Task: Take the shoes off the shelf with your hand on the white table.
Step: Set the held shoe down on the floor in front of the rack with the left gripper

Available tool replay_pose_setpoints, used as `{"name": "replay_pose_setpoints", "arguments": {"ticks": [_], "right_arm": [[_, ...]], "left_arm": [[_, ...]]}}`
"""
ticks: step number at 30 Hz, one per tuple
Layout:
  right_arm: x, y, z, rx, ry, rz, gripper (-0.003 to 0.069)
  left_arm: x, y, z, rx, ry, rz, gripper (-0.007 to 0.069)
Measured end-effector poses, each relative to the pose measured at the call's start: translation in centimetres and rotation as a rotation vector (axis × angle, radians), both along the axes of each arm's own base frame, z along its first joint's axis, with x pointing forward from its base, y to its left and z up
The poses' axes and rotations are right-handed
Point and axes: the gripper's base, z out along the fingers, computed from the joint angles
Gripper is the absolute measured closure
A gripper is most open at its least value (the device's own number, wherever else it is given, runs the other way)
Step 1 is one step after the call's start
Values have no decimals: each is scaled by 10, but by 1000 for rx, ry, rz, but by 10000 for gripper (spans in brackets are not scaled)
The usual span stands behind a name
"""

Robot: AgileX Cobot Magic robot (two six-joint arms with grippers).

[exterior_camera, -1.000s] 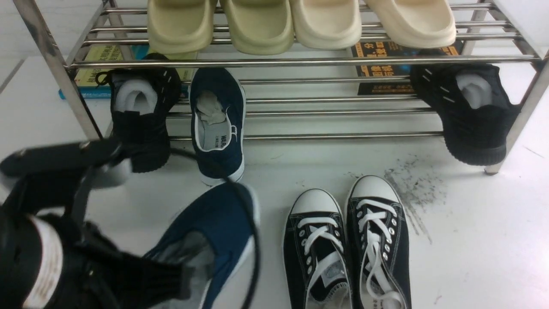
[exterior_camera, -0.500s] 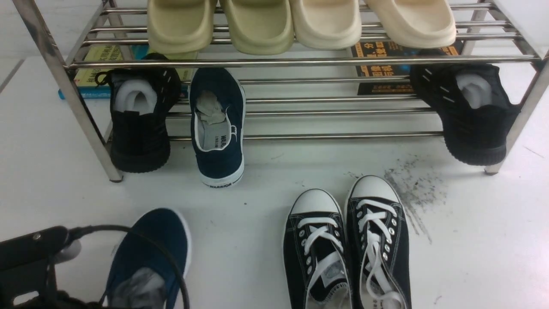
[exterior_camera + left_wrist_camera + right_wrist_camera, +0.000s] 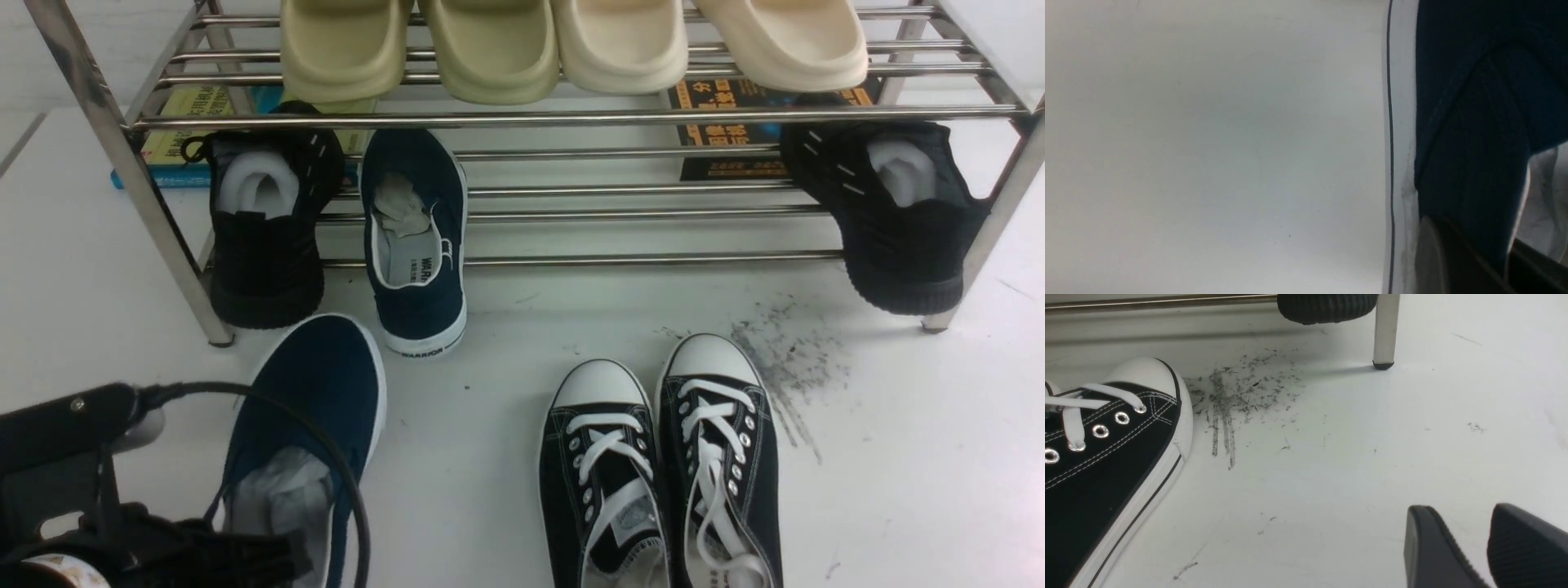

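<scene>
One navy blue shoe (image 3: 314,408) with paper stuffing is held toe toward the shelf above the front left of the white table (image 3: 898,425). My left gripper (image 3: 253,559) is shut on its heel side wall. In the left wrist view (image 3: 1494,265) one finger is outside the wall and one inside, against the navy canvas (image 3: 1470,122). The other navy shoe (image 3: 415,245) sits on the lower tier of the steel shelf (image 3: 571,118), heel overhanging. My right gripper (image 3: 1470,526) is open and empty, low over the bare table.
Black lace-up sneakers (image 3: 661,465) stand in the front middle, one also in the right wrist view (image 3: 1106,465). Black knit shoes (image 3: 265,229) (image 3: 894,220) sit on the lower tier. Beige slippers (image 3: 571,45) are on top. Scuff marks (image 3: 784,351) lie near the shelf's right leg (image 3: 1384,335).
The left arm swung the held navy shoe down and to the left, away from the shelf, then pushed it forward again; it is now held flatter, toe nearer the shelf.
</scene>
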Motion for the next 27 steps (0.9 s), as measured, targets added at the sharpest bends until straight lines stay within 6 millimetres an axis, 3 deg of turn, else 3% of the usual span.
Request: {"name": "replay_pose_setpoints", "arguments": {"ticks": [6, 12, 19, 27], "right_arm": [[0, 0, 0, 0, 0, 0, 420], [0, 0, 0, 0, 0, 0, 420], [0, 0, 0, 0, 0, 0, 420], [0, 0, 0, 0, 0, 0, 420]], "left_arm": [[-2, -2, -3, -38, 49, 39, 586], [1, -6, -19, 30, 97, 53, 586], [15, -23, -39, 121, 104, 32, 586], [27, -46, -57, 62, 83, -7, 586]]}}
